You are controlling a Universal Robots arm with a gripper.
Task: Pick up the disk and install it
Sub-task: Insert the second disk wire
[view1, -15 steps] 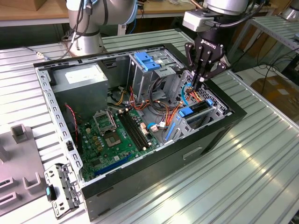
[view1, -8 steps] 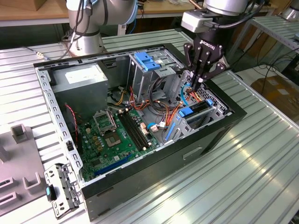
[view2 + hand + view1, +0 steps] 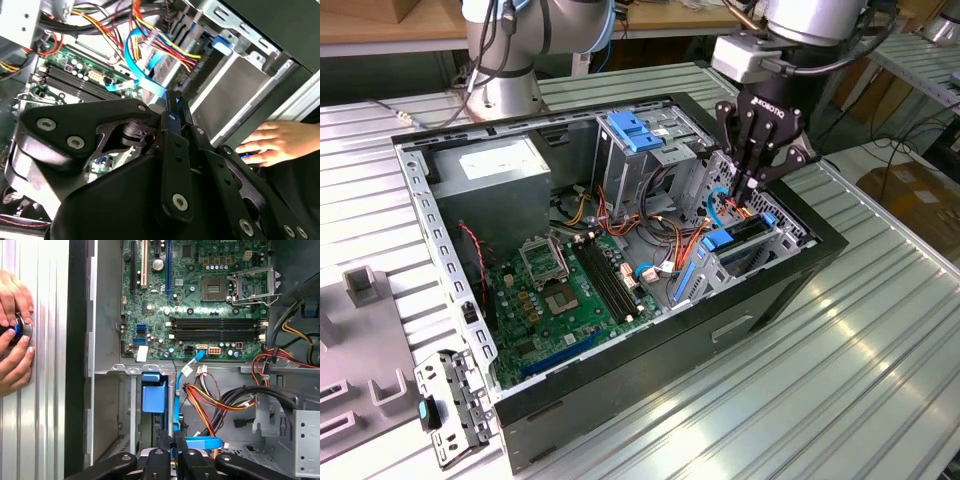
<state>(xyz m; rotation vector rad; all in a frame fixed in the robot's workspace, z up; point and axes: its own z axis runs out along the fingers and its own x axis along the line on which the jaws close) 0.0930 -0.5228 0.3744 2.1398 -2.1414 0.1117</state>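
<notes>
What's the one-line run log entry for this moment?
gripper: low over drive cage, nearest the disk | disk: lying in cage, blue rail visible | grasp: cannot tell

The table (image 3: 880, 350) is ribbed metal with a bright, reflective sheen. The case (image 3: 650, 400) has matt black outer walls and bare dull-grey sheet-metal framing inside. The board (image 3: 570, 300) is glossy green, set with shiny metal parts. At its 1 o'clock in the exterior view stands a smooth light-blue plastic bracket (image 3: 635, 130). The gripper (image 3: 752, 182) is matt black with small bright screws. The cables (image 3: 210, 400) are smooth, plastic-coated. The disk (image 3: 745, 240) shows blue plastic rails.
</notes>
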